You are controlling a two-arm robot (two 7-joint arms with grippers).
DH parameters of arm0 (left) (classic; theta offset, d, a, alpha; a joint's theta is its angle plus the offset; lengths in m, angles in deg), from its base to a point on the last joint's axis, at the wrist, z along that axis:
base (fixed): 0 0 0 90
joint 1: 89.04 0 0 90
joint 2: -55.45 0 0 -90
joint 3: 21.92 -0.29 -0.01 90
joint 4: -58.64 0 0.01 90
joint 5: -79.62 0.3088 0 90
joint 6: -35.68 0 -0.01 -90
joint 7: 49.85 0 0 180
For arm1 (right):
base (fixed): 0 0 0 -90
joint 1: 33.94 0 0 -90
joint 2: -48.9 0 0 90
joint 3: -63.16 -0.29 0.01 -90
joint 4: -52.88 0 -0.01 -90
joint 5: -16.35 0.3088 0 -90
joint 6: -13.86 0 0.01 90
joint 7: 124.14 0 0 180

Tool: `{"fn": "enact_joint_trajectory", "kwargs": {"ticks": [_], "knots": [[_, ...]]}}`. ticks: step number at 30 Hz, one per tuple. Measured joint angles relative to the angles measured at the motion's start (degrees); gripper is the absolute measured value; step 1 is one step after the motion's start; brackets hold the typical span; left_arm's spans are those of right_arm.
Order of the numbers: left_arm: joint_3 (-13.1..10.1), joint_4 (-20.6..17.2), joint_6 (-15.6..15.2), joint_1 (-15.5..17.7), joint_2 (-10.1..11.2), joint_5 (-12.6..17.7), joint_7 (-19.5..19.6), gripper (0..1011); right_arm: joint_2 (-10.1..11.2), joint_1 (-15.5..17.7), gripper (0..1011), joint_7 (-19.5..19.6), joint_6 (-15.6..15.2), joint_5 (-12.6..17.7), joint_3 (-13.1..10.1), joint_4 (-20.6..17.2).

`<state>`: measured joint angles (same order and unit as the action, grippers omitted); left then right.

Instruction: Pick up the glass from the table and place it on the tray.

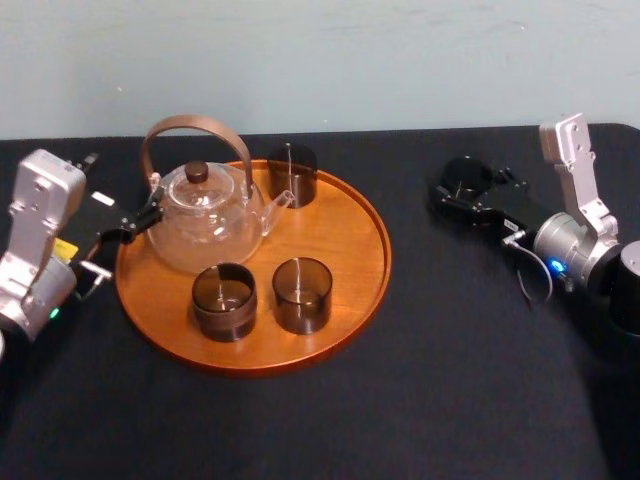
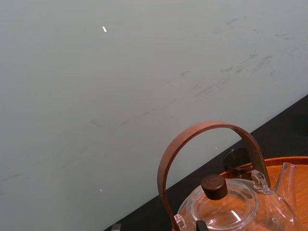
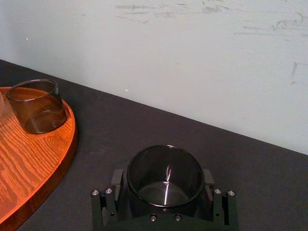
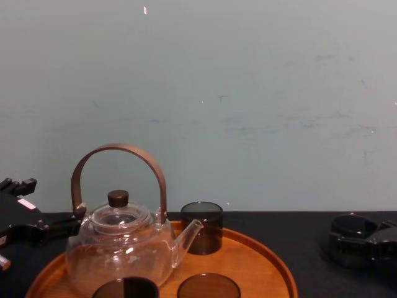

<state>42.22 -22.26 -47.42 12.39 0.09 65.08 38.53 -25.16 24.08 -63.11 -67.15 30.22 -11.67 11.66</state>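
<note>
The glass (image 1: 463, 178) stands upright on the table (image 1: 450, 330), to the right of the tray (image 1: 345, 225) and well apart from its rim, toward the back near the wall (image 1: 400, 60). Its open mouth faces up and its long axis runs vertically. The right gripper (image 3: 163, 183) is open around it, with one finger (image 3: 118, 180) on each side of the lower wall, and the right arm reaches in from the right edge of the table. A strip of bare black table lies between the glass and the tray, and the tray's low raised rim is the only edge along that line. On the tray, a glass teapot (image 1: 205, 225) with a brown arched handle fills the left half. One dark glass (image 1: 293, 175) stands at the back beside the spout, and two more dark glasses (image 1: 223, 300) (image 1: 302, 294) stand side by side at the front. The right part of the tray is bare wood. The left gripper (image 1: 145, 218) sits at the tray's left edge, close to the base of the teapot's handle; it is open.
</note>
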Motion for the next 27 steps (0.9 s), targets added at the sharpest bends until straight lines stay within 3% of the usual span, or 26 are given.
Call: {"fn": "enact_joint_trajectory", "kwargs": {"ticks": [6, 27], "knots": [[0.0, 0.0, 0.0, 0.0, 0.0, 0.0, 0.0, 1010, 0.02, 0.03, 904, 0.02, -0.03, 0.04, -0.02, -0.06], [0.0, 0.0, 0.0, 0.0, 0.0, 0.0, 0.0, 1010, 0.05, 0.1, 903, 0.08, -0.08, 0.11, -0.03, -0.14]]}}
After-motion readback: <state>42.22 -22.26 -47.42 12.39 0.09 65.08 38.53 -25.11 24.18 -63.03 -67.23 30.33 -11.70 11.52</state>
